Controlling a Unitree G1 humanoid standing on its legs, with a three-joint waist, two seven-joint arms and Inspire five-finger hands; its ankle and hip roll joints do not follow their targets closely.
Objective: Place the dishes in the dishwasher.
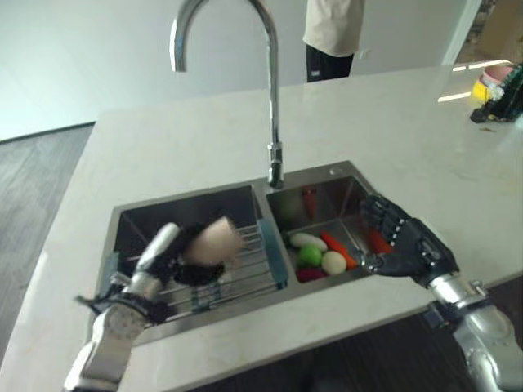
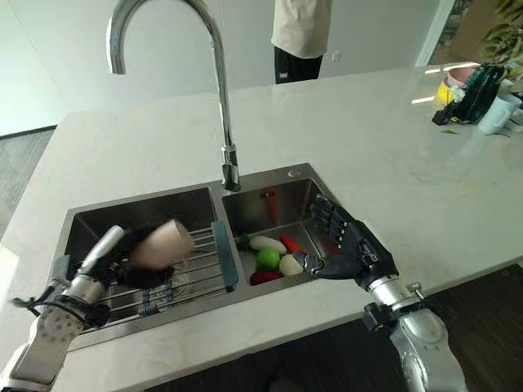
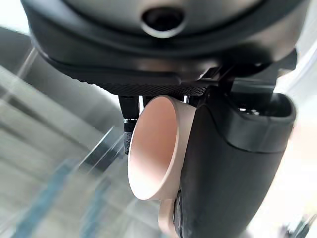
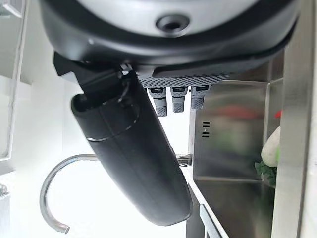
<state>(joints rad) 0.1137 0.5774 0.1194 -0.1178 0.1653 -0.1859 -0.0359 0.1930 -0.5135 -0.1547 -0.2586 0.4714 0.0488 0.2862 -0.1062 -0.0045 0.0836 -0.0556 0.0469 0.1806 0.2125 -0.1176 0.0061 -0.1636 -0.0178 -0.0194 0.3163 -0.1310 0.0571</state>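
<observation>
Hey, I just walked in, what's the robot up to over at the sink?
The robot's left hand is holding a pale pink cup on its side above the wire drying rack in the left basin of the steel double sink. Its right hand hangs open at the right basin's edge, beside the green, white and red vegetables lying in it. A person stands beyond the white stone counter.

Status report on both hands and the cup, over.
Left hand shut on pink cup, above wire rack in left basin. Right hand open, empty, at right basin's edge. Vegetables lie below it.
</observation>
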